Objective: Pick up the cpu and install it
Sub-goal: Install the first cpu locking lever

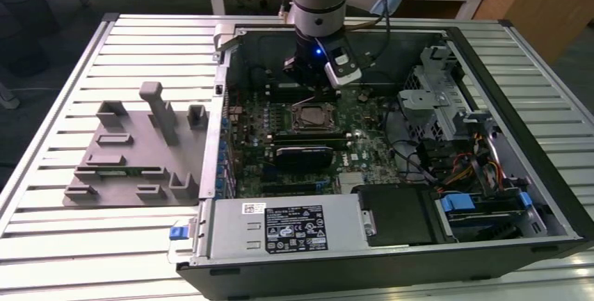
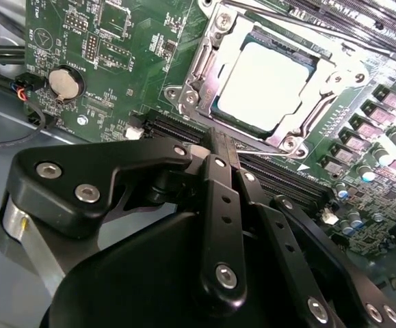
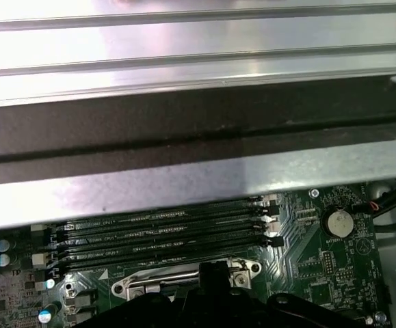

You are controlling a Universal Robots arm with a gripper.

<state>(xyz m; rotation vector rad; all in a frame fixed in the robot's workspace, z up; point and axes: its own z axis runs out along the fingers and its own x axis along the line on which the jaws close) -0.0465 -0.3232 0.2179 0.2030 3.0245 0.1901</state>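
The cpu (image 2: 259, 78), a flat square with a silvery top, lies in the motherboard socket with the metal socket frame (image 2: 198, 68) around its edges. In the exterior view the cpu (image 1: 311, 117) sits mid-board inside the open computer case. My gripper (image 2: 223, 140) hovers just beside the socket, a little above the board, with its black fingers (image 2: 215, 198) pressed together and nothing between them. From outside, the gripper (image 1: 311, 84) hangs over the board just behind the socket. The first wrist view has the gripper (image 3: 215, 273) tip in front of the socket frame (image 3: 143, 281).
A grey holder tray (image 1: 135, 148) lies on the slatted table at the exterior view's left. Inside the case are a black heatsink block (image 1: 302, 153), the power supply (image 1: 283, 228), a drive cage (image 1: 436, 106) and cables. Memory slots (image 3: 163, 236) and a coin battery (image 2: 66, 83) flank the socket.
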